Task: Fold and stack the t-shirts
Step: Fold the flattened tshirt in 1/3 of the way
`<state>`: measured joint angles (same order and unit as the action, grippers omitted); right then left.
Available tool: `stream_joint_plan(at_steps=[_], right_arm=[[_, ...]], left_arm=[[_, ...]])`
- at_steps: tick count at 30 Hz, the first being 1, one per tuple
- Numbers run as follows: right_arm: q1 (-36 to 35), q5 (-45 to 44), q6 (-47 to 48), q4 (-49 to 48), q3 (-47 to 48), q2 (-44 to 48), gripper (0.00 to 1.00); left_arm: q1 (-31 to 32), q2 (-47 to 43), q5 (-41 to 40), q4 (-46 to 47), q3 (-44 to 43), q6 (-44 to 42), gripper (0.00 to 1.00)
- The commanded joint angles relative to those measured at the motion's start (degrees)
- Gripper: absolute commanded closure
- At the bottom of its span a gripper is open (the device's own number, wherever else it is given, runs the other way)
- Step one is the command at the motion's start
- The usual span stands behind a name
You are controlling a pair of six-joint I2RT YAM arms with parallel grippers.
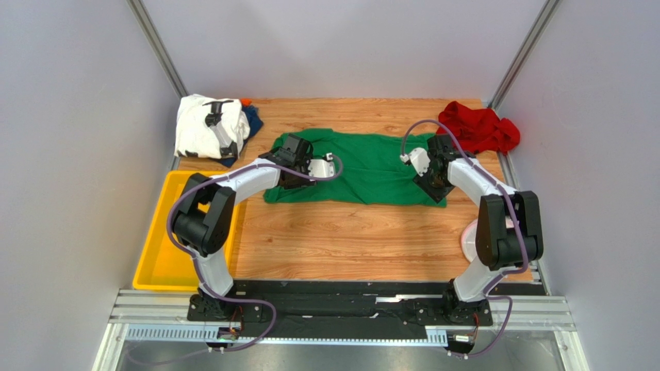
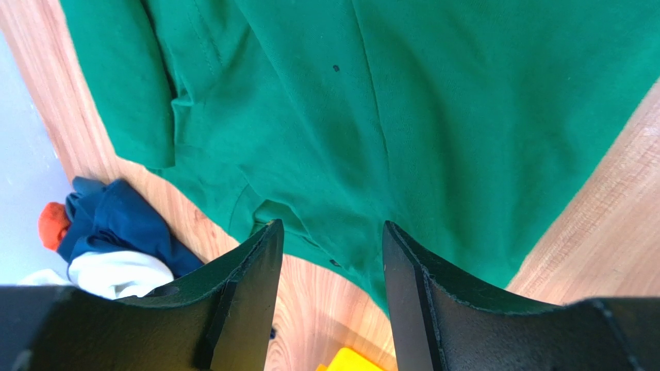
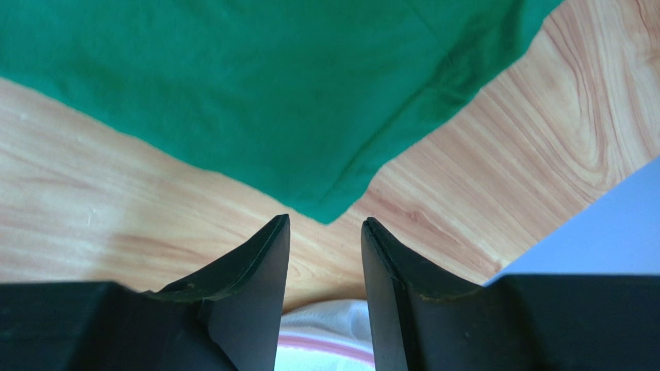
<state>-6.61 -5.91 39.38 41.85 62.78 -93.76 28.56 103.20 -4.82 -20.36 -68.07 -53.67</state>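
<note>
I've both claws parted, empty: left claw (image 2: 333,229) over green shirt (image 1: 368,166) near hem, right claw (image 3: 325,222) at corner; shallow bite risks slipping.

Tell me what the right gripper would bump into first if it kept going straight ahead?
Probably a corner of the green t-shirt: the right gripper is open, with that corner showing right between its fingertips. It might touch the wooden table just before it; depth is unclear.
</note>
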Motion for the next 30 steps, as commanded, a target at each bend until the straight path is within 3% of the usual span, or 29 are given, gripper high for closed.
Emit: stream_joint_plan(at_steps=[1,11,30], right_arm=[[-0.7,0.1,-1.2,-4.8,3.7,-2.8,0.56],[-0.6,-0.9,0.0,-6.6,4.0,-9.3,0.57],[-0.5,-3.0,3.6,-4.8,-5.5,-2.3,0.57]], left_arm=[[-1.5,1.3,0.7,2.8,-1.4,0.1,0.42],[-3.2,5.3,-0.1,3.0,-0.7,-1.1,0.44],[-3.2,-1.1,-1.9,-4.1,7.3,-1.2,0.46]])
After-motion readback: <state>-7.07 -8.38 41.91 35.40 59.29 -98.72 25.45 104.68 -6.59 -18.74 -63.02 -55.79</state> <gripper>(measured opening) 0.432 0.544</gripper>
